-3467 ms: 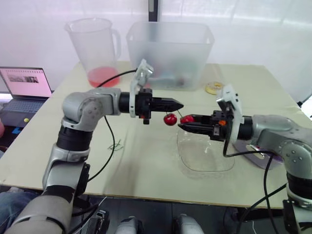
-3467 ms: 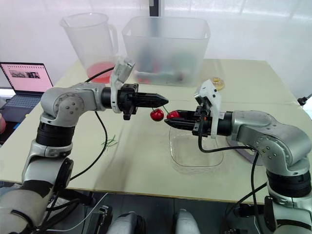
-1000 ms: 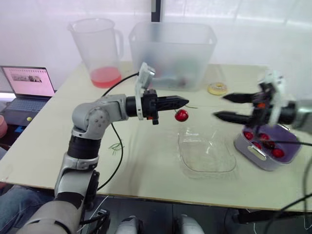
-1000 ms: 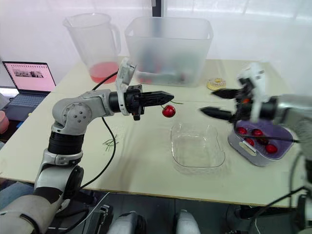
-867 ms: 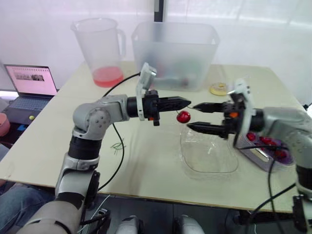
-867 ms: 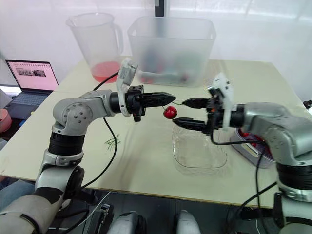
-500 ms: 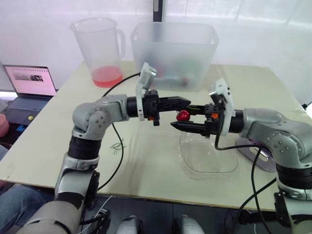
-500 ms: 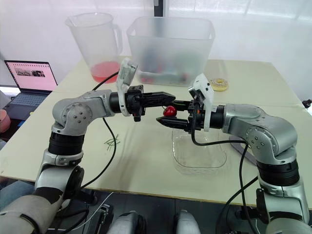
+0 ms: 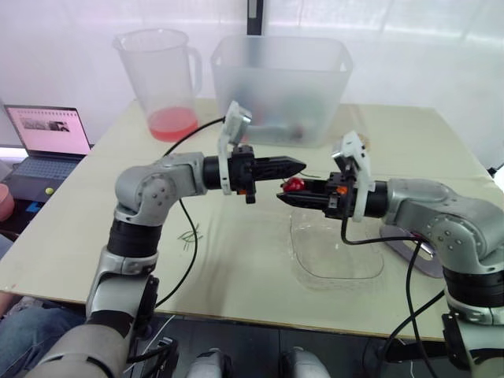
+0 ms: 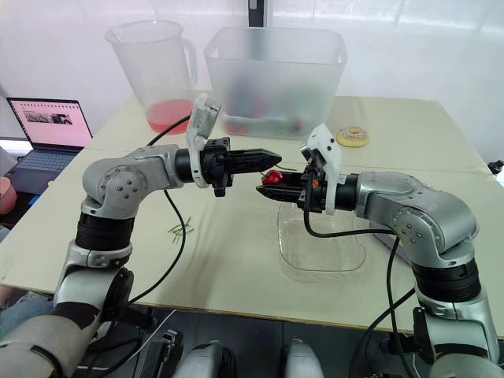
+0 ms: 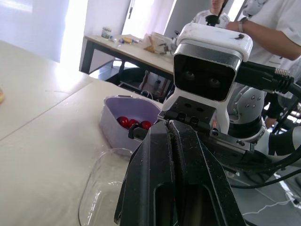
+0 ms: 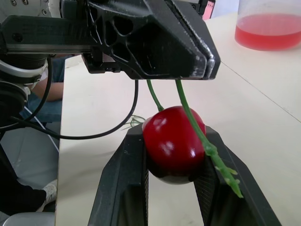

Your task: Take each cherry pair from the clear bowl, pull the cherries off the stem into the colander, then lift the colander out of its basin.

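Note:
My left gripper (image 9: 299,165) is shut on a green stem (image 12: 187,109), held level above the table. One red cherry (image 9: 293,184) hangs from that stem, just under the left tips. My right gripper (image 9: 283,190) points toward the left one and is shut on that cherry (image 12: 173,142), a finger (image 12: 126,184) on each side. The clear bowl (image 9: 337,252) lies on the table below the right gripper and looks bare inside. The purple colander set (image 11: 130,111), with several cherries (image 11: 134,123) in it, stands right of the bowl, mostly hidden behind my right arm in the eye views.
At the table's back stand a pitcher (image 9: 161,79) with red liquid and a large frosted tub (image 9: 279,87). A yellow ring (image 10: 352,136) lies right of the tub. Loose green stems (image 9: 187,235) lie on the table. A laptop (image 9: 47,134) sits far left. People stand beyond the table (image 11: 263,28).
My right gripper carried one cherry to the colander, came back open from the right, and shut on the last cherry hanging from the stem. My left gripper stayed put.

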